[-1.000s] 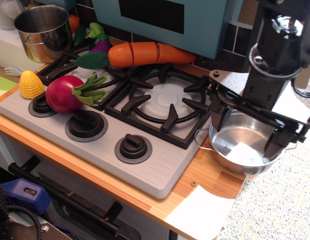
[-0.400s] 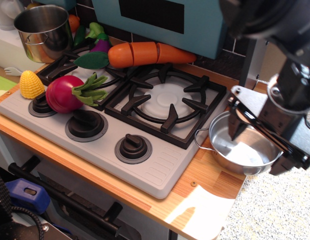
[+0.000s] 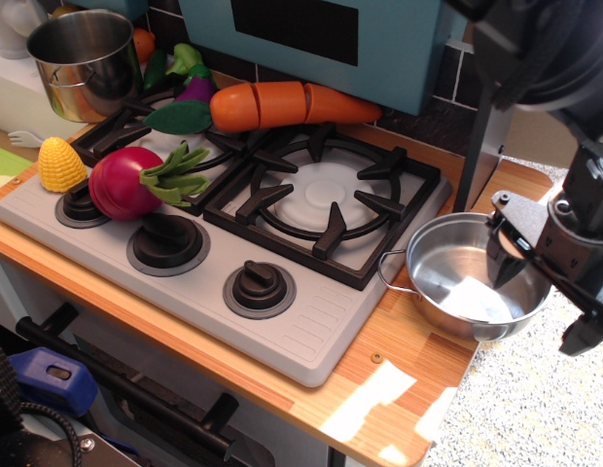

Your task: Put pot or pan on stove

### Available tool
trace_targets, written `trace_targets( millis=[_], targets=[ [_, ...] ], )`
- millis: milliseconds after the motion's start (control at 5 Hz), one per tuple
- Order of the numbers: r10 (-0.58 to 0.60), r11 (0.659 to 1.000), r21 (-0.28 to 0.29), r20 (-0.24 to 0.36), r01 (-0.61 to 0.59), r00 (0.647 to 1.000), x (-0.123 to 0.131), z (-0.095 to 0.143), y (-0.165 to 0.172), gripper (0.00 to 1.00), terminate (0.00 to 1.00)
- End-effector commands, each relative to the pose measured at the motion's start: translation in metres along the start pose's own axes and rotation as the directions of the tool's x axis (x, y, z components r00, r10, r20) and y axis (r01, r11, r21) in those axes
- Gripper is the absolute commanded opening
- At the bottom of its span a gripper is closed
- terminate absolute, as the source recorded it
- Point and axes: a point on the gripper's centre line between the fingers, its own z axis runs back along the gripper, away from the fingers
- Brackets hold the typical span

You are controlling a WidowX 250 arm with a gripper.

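Observation:
The shallow shiny steel pan [image 3: 455, 282] with thin wire loop handles sits on the wooden counter [image 3: 399, 360], just right of the light-grey stove [image 3: 306, 326]. The stove's right burner grate [image 3: 326, 199] has nothing on it. My gripper [image 3: 542, 298] is at the pan's right side with its fingers apart. One dark finger [image 3: 502, 261] reaches down inside the pan near its right rim, and the other is outside the rim at the lower right. The pan rests on the counter and is not lifted.
A taller steel pot [image 3: 83, 63] stands at the back left. A toy carrot [image 3: 292, 105], eggplant [image 3: 193, 89], red radish [image 3: 126, 183] and corn [image 3: 60, 163] lie on the stove's left and back. A teal box [image 3: 321, 34] stands behind. The counter ends close to the pan's right side.
My gripper has swung from over the pan's middle to its right rim and turned. The pan has stayed where it was.

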Motion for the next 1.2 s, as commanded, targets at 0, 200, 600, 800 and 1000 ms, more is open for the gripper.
trace_targets(
  millis=[0, 200, 600, 800, 1000],
  targets=[
    [0.018, 0.999, -0.052, 0.071, -0.014, 0.997, 0.024, -0.01, 0.003, 1.0, 0.0],
    [0.04, 0.996, -0.079, 0.072, -0.034, 0.997, 0.028, -0.022, 0.003, 1.0, 0.0],
    [0.07, 0.996, -0.067, 0.073, -0.065, 0.995, 0.018, -0.029, -0.003, 0.0, 0.0],
    [0.077, 0.995, -0.062, 0.066, -0.073, 0.995, 0.016, -0.026, -0.005, 0.0, 0.0],
    [0.093, 0.995, -0.044, 0.035, -0.092, 0.995, 0.014, -0.013, -0.009, 0.0, 0.0]
  ],
)
